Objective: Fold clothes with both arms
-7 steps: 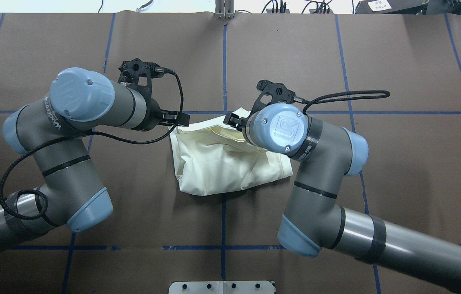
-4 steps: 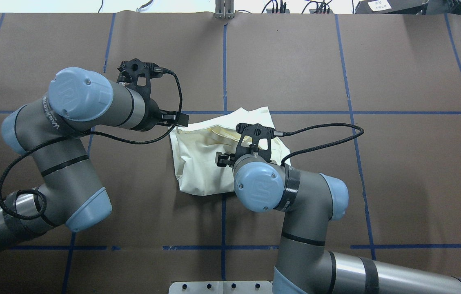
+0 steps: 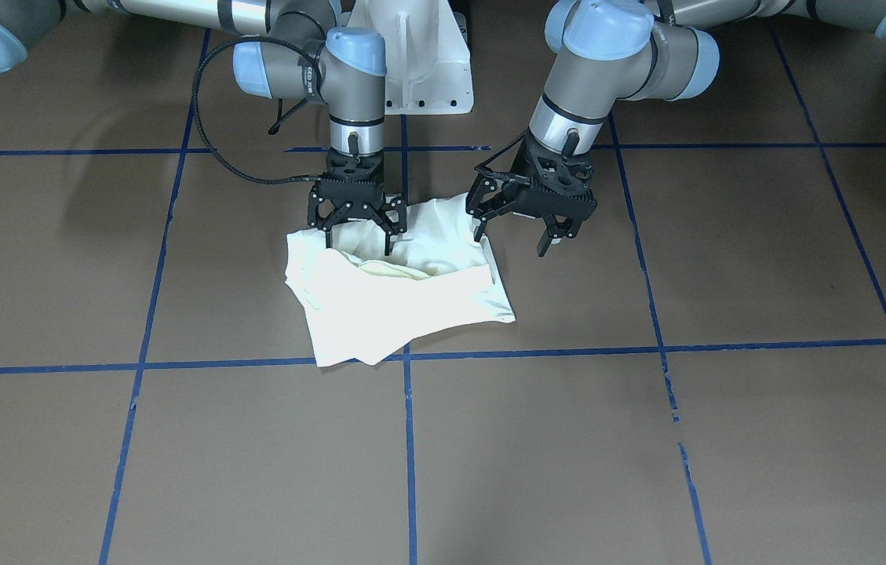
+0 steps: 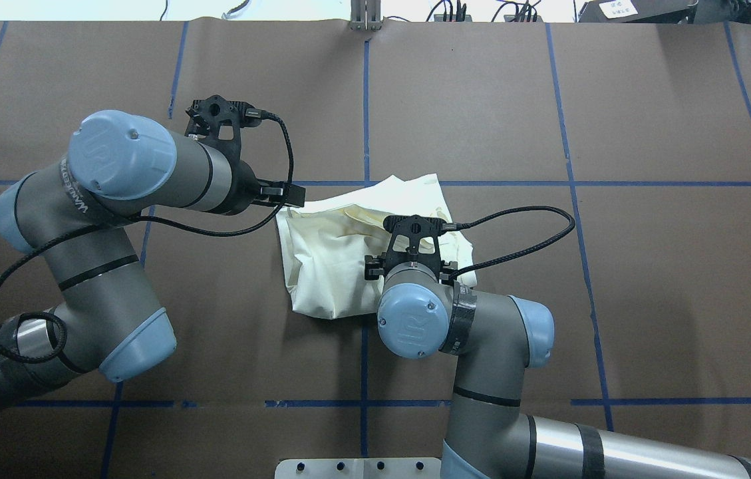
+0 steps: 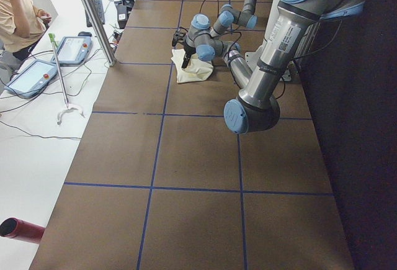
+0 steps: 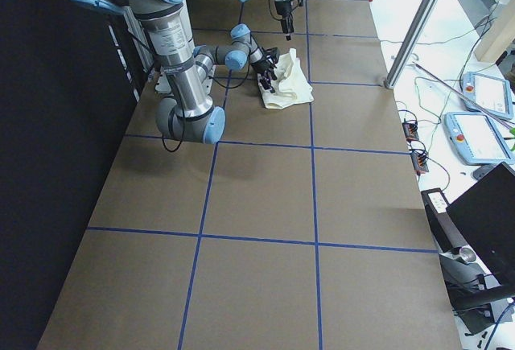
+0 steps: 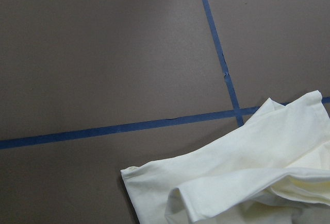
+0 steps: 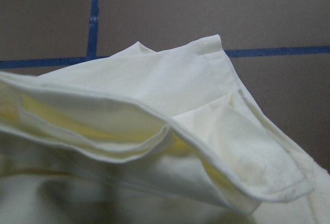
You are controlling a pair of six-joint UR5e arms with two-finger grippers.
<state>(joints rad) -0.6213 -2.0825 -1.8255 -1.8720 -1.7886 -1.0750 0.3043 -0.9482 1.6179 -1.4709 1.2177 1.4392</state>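
**Front view.** The shirt (image 3: 403, 302) lies in a loose folded bundle on the brown paper table (image 3: 647, 439). Its long axis runs left to right, slightly skewed. 1 corner lies over a blue tape line (image 3: 568, 351). Only plain cream cotton shows, soft and creased, and a layered lip runs along the long axis. The right gripper (image 3: 357, 242) points down at a tilt with its black fingers spread wide. Their tips are at the cloth on the robot's side of the bundle and nothing is pinched. The left gripper (image 3: 515, 235) is tilted, released and empty, just beside the shirt's right edge in this view. A white pedestal (image 3: 419, 71) stands behind.

**Overhead.** The bundle looks roughly 4-sided. The right arm (image 4: 481, 319) covers its near right part. A black cable (image 4: 521, 216) loops out to the right. White lettering on the left arm (image 4: 109, 266) is too small to read.

**Left side view.** The shirt is small and far along the table. A person (image 5: 15, 15) sits beside 2 tablets (image 5: 74, 49).

**Right side view.** The shirt lies just beyond the near arm's gripper.

**Left wrist.** A hemmed corner lies beside 2 crossing tape lines.

**Right wrist.** The view is filled with stacked folds with stitched hems, shaded yellowish between the layers.
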